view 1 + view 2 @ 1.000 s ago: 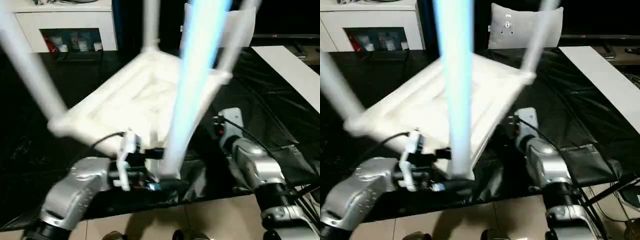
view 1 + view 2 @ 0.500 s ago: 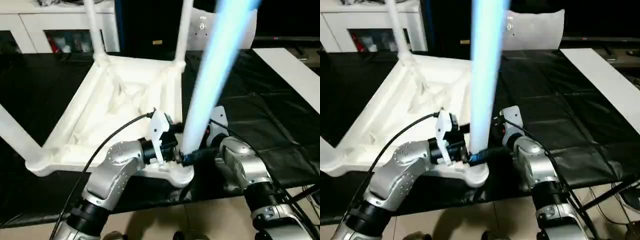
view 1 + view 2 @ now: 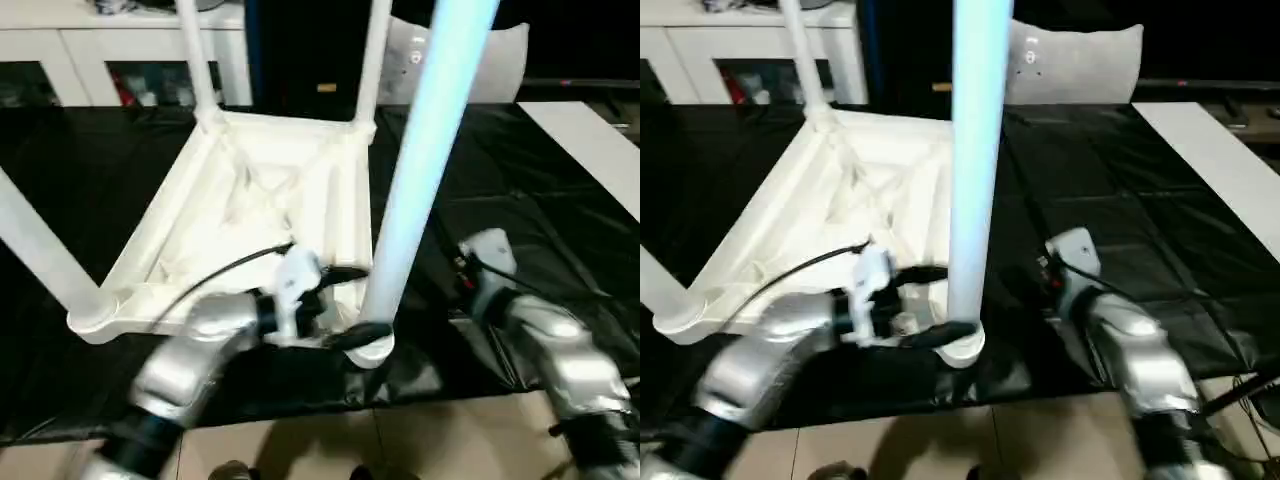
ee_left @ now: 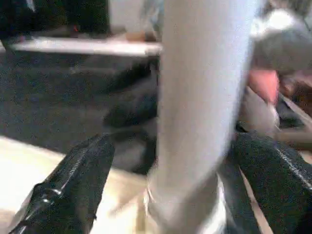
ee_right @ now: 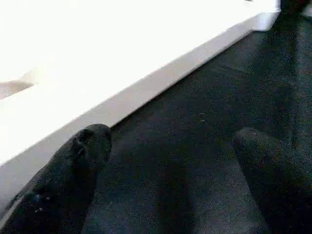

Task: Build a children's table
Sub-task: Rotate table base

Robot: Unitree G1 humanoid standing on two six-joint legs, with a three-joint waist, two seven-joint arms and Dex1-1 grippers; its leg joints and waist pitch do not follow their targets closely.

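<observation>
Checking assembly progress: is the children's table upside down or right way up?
Upside down: the children's table lies top-down on the black work table, ribbed underside up, legs pointing upward.

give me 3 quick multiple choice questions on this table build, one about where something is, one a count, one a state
1. Where does the children's table lie?
A. upside down on the black-covered work table
B. on the tiled floor
C. on the white cabinet

2. How many legs stand in the tabletop's corner sockets?
A. one
B. two
C. four

3. How is the left gripper placed at the near leg?
A. shut tight beside the leg
B. open, one finger on each side of the leg
C. lying flat on the ribbed underside

Answers:
1 A: the ribbed underside faces up over the black-covered work table.
2 C: the head views show a leg rising from each of the four corners.
3 B: the left wrist view shows the black fingers set wide apart with the leg between them.
</observation>
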